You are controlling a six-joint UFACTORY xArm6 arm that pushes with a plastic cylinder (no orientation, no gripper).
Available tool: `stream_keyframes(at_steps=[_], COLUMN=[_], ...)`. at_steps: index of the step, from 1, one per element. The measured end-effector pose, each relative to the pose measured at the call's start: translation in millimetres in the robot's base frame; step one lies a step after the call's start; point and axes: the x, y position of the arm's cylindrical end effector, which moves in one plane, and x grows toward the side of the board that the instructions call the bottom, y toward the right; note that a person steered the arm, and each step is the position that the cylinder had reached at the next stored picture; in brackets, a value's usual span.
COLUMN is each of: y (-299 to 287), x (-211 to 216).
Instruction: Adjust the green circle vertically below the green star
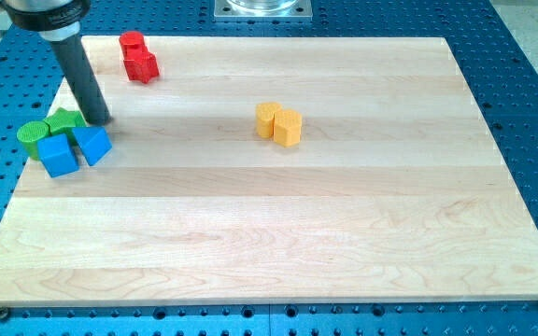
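Note:
The green circle sits at the board's left edge, touching the green star just to its right and slightly higher. My tip rests on the board just right of the green star and directly above the blue triangle. The rod slants up to the view's top left. A blue cube lies below the two green blocks, touching the blue triangle.
Two red blocks sit together near the top left. Two yellow blocks sit together at the board's upper middle. The wooden board lies on a blue perforated table.

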Motion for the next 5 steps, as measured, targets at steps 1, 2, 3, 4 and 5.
stream_keyframes(at_steps=[1,2,3,4,5], y=[-70,-83,-82,-85,-84], x=[-28,-28,28,71,74])
